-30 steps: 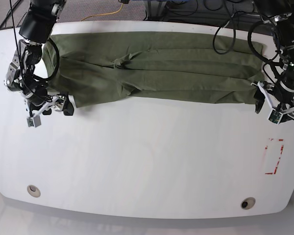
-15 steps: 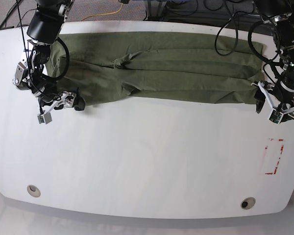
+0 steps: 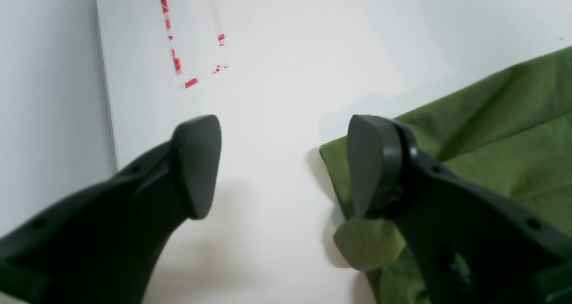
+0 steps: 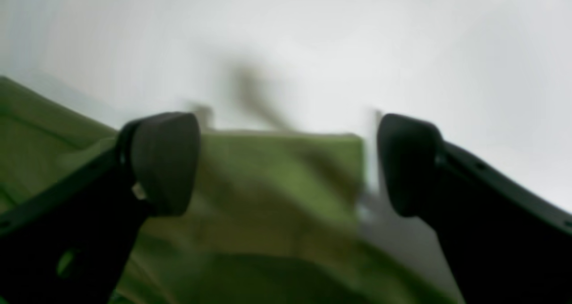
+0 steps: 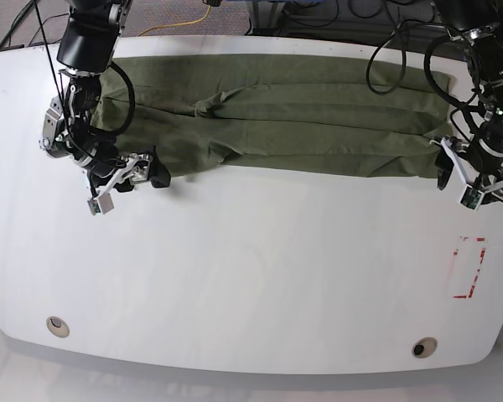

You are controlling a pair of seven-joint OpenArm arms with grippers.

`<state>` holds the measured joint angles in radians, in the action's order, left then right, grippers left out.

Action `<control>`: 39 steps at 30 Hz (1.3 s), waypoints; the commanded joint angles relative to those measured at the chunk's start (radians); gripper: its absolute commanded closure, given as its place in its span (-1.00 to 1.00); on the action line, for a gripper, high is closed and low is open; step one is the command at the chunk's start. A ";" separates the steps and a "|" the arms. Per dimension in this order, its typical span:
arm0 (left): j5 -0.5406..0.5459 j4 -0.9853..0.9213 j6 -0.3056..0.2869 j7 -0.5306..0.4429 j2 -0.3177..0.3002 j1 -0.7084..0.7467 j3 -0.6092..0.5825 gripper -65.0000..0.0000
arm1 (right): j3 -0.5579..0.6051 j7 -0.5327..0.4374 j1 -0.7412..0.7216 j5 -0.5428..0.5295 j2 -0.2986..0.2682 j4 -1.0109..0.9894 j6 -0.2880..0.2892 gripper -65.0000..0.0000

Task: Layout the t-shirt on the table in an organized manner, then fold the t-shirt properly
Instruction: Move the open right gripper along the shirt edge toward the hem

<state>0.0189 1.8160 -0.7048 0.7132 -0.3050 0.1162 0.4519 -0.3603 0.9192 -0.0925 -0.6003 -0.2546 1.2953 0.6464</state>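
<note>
I've got the t-shirt stretched in a long wrinkled band across the near side of the table, running almost the whole width, with a bunched knot of folds near its middle. My right gripper sits at the band's far corner on the base view's left; through its wrist camera, which is badly blurred, I see both fingers spread wide with green cloth lying between and beneath them, nothing pinched. One finger is over the shirt, the other over bare white tabletop just past the cloth's edge. Over on the other end, my left gripper is at the shirt's far corner too, jaws apart. In its wrist view the right-hand finger overlaps the cloth's corner, where a small flap curls up, and the other finger hangs over bare table; whether that pad actually touches the fabric I can't tell. The red dashed rectangle lies farther from me than that gripper, clear of the shirt.
</note>
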 commanded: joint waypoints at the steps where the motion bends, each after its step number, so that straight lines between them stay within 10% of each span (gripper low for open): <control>1: 0.006 0.003 0.007 -0.019 -0.016 -0.011 0.006 -0.28 | 0.002 0.022 0.000 0.007 -0.004 0.031 -0.001 -0.62; 14: 0.006 0.001 0.007 -0.019 -0.016 -0.011 0.006 -0.28 | 0.004 0.028 0.015 0.007 -0.002 0.066 -0.001 0.40; 39: 0.005 -0.002 0.007 -0.019 -0.016 -0.011 0.005 -0.28 | 0.000 0.126 0.129 -0.050 -0.002 0.473 -0.006 0.42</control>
<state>0.0189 1.8015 -0.7044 0.7132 -0.3054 0.1165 0.4519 -0.3561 1.0607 0.0326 -0.6144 -0.2451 1.7309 0.6430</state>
